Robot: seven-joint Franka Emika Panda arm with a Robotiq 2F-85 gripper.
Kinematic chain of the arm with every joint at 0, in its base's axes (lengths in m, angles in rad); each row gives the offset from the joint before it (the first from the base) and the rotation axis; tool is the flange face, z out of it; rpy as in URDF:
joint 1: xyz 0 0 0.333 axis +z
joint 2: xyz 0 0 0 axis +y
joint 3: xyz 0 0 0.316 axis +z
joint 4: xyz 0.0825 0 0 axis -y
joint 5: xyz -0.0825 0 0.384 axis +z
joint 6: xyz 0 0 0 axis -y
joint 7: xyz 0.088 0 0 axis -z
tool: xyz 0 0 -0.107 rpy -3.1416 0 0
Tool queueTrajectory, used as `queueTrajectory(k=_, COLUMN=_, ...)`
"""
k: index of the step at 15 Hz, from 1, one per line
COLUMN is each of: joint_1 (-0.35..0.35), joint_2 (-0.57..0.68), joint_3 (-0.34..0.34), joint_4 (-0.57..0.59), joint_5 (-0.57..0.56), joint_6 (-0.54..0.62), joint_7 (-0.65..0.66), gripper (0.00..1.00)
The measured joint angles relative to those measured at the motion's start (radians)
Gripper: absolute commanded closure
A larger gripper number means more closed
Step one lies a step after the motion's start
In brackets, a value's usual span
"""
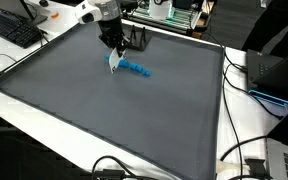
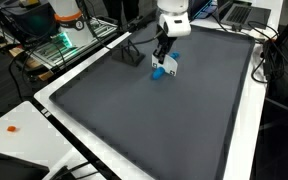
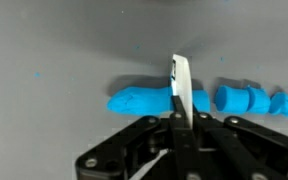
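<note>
A blue dough roll (image 3: 142, 101) lies on the grey mat (image 3: 54, 50). Three cut blue pieces (image 3: 242, 98) lie in a row at its right end. My gripper (image 3: 182, 118) is shut on a thin white blade (image 3: 181, 82), held upright with its edge across the roll. In both exterior views the gripper (image 1: 113, 52) (image 2: 163, 54) stands just above the blue dough (image 1: 137, 68) (image 2: 161, 72) at the far part of the mat, with the white blade (image 1: 113, 62) (image 2: 171, 65) pointing down onto it.
The grey mat (image 1: 114, 115) (image 2: 164, 120) covers most of a white table (image 1: 44, 125). A keyboard (image 1: 14, 30) lies at one corner. Cables (image 1: 246, 150) run along one side, a laptop (image 2: 239, 12) beyond the far edge. A small orange object (image 2: 12, 128) sits off the mat.
</note>
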Motion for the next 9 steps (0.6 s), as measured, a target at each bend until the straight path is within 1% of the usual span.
queueTrajectory(k=6, joint_1=-0.001, joint_2=-0.001, joint_3=0.001, joint_4=0.000, joint_5=0.022, joint_6=-0.004, joint_7=0.006, gripper=0.99)
queueTrajectory(k=9, joint_1=-0.001, joint_2=-0.005, joint_3=0.003, joint_4=0.000, joint_5=0.036, joint_6=-0.028, joint_7=0.016, gripper=0.99)
